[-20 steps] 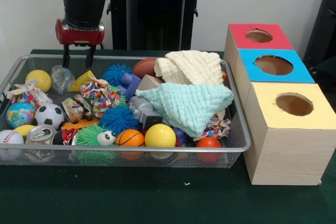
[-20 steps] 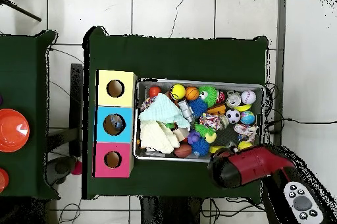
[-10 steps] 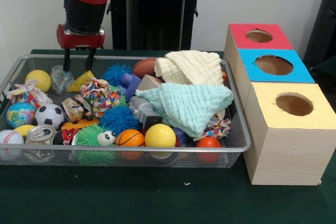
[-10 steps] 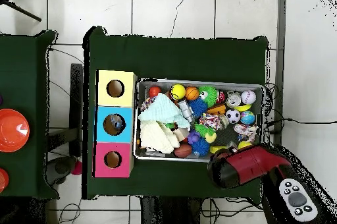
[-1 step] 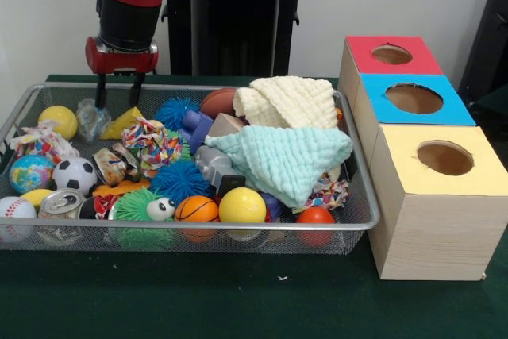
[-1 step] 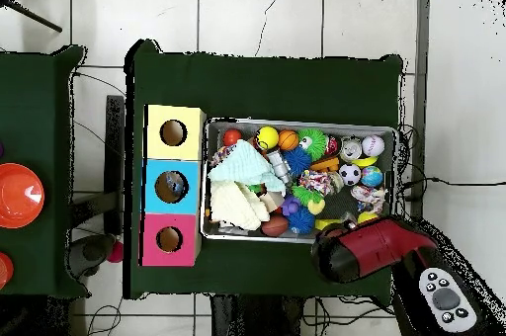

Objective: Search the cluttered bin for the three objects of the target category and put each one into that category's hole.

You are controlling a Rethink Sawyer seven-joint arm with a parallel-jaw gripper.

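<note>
The wire mesh bin (image 5: 361, 196) is packed with clutter: a yellow ball (image 5: 242, 206), a small basketball (image 5: 196, 209), a soccer ball (image 5: 75, 175), a globe ball (image 5: 31, 172), a baseball (image 5: 16, 209), blue spiky balls (image 5: 181, 179), a can (image 5: 61, 203), a mint cloth (image 5: 286, 158) and a cream cloth (image 5: 290, 101). My gripper (image 5: 117, 99) hangs open over the bin's far left corner, just above a crumpled clear wrapper (image 5: 92, 119) and a yellow wedge (image 5: 125, 122), holding nothing. In the overhead view the red arm (image 6: 371, 251) hides the gripper.
Three wooden boxes stand right of the bin, each with a round hole: red top (image 5: 391, 54), blue top (image 5: 413, 98), yellow top (image 5: 444, 158). The overhead view shows them as yellow (image 6: 173, 132), blue (image 6: 171, 186) and red (image 6: 169, 239). A side table holds an orange dish (image 6: 18, 195).
The gripper dropped slightly toward the bin's far left corner a second ago, then held still. The objects in the bin have not moved.
</note>
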